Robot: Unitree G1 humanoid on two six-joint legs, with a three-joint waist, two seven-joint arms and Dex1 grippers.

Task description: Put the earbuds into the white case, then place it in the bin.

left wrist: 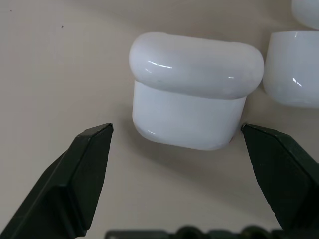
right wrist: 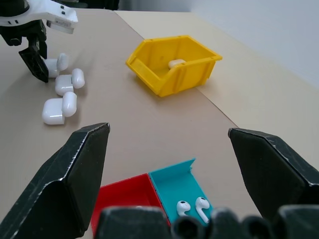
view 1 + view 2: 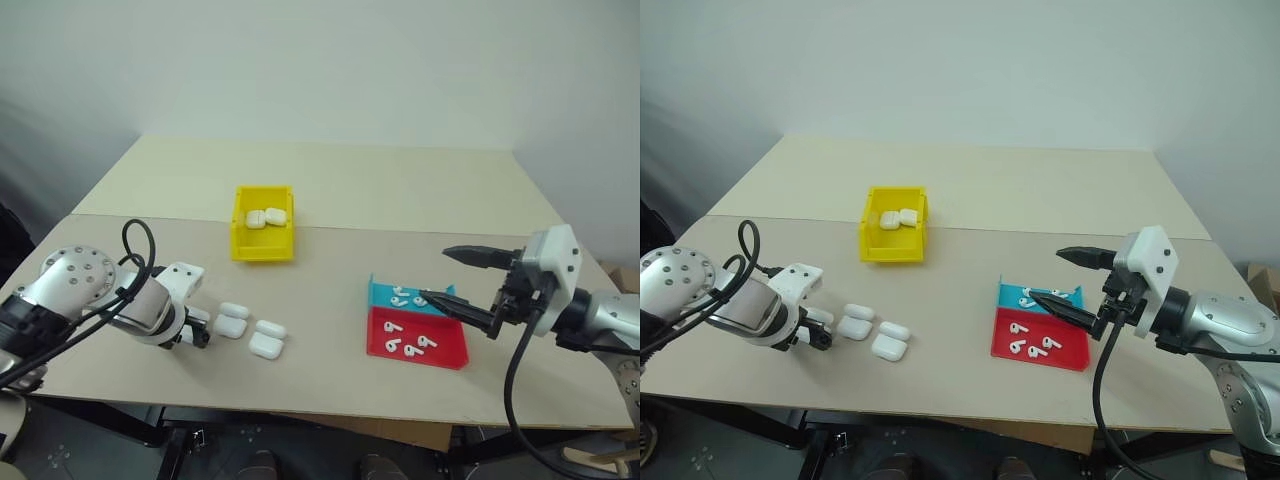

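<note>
My left gripper (image 1: 177, 149), jaws wide and empty at lower left, straddles a glossy white rounded plastic case (image 1: 192, 92); closing off-centre, I risk nudging it into the neighbouring case (image 1: 294, 67).

I seem to be working in a lab or test room: before me stands a plain beige flat-topped table (image 3: 420, 190) against a bare white wall (image 3: 330, 60), with sorted parts laid out in a small yellow plastic bin (image 3: 263, 245) and shallow red (image 3: 440, 353) and blue (image 3: 381, 293) trays.
</note>
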